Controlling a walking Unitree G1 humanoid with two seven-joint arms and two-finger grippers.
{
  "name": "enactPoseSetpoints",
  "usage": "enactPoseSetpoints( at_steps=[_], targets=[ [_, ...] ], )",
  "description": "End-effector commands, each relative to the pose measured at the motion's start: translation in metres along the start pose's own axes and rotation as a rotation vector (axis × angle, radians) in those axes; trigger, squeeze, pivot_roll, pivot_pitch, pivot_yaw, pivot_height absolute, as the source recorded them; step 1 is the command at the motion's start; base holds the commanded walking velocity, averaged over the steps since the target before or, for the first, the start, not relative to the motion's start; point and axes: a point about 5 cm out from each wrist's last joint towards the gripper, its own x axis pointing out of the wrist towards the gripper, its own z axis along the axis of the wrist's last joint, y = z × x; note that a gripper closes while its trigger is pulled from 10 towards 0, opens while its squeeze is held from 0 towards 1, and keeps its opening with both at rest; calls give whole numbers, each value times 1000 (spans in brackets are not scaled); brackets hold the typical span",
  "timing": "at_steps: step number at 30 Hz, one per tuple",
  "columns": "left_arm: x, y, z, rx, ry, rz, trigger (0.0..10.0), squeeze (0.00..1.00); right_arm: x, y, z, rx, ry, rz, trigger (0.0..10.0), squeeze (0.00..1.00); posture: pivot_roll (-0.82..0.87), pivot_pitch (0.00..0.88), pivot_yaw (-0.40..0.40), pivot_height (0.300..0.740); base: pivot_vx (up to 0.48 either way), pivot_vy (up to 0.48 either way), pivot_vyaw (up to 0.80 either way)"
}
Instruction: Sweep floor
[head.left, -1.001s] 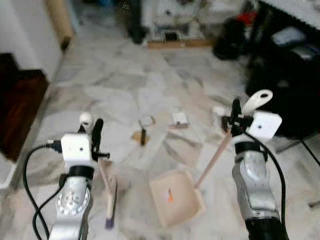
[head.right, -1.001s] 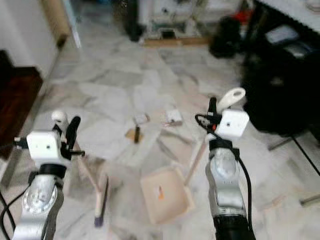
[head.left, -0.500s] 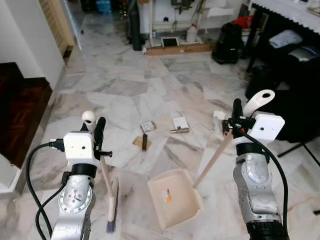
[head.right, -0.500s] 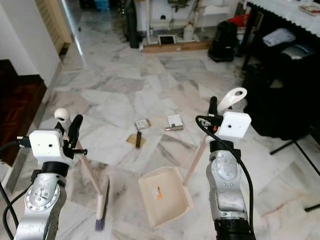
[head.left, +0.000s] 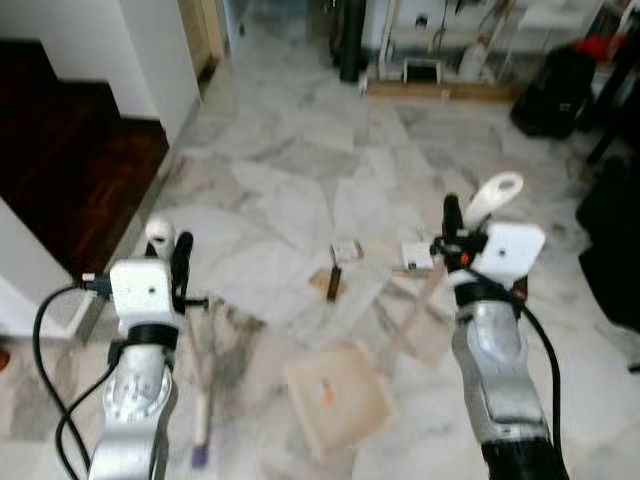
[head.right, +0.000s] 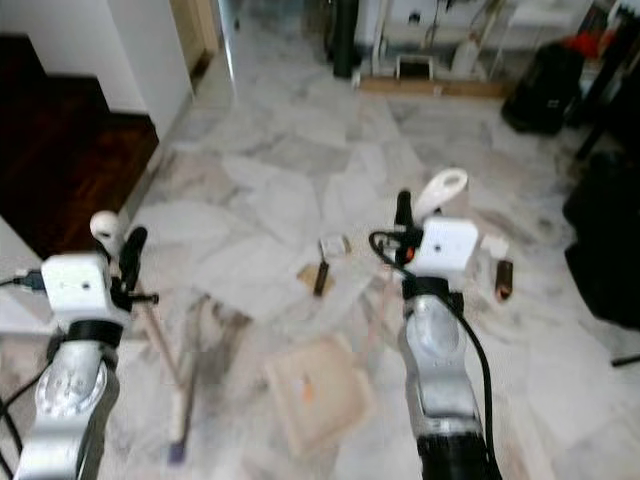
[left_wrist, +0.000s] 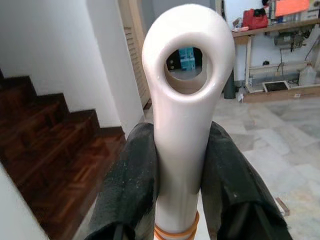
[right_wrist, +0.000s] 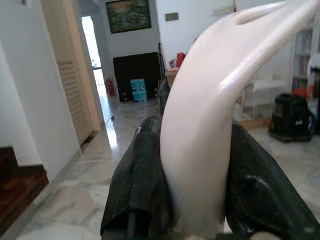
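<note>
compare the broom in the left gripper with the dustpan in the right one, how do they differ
The broom ends in a narrow brush head edge-on to the floor; the dustpan ends in a wide, open cream tray lying flat. The broom's handle top is a round loop; the dustpan's is a curved, flattened grip. Both have pale handles, clamped by the left gripper and right gripper.

Dark wooden stairs; black bag.

Cream dustpan lies on marble floor beside slanted broom.
</note>
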Motion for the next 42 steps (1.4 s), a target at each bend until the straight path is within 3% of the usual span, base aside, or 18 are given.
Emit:
enactPoseSetpoints(
  at_steps=[1, 14, 21, 32, 42],
  targets=[
    [4, -7, 9, -30, -43, -21, 10000, 0, 2, -10, 10, -27, -45, -29, 10000, 0, -9, 119, 10, 740, 390, 0, 0],
    [4, -6, 8, -24, -45, -15, 10000, 0, 2, -8, 8, -10, -41, -15, 10000, 0, -7, 84, 12, 740, 393, 0, 0],
    [3, -5, 8, -26, -46, -17, 10000, 0, 0, -3, 8, -53, -45, 22, 10000, 0, -5, 60, 15, 740, 396, 0, 0],
    [4, -5, 8, -26, -51, -23, 10000, 0, -1, -4, 6, -13, -39, 16, 10000, 0, -8, 39, 19, 740, 395, 0, 77],
    [5, -4, 8, -27, -50, -18, 10000, 0, 1, -3, 7, -8, -38, 20, 10000, 0, -1, 70, 13, 740, 391, 0, 0]
  ],
)
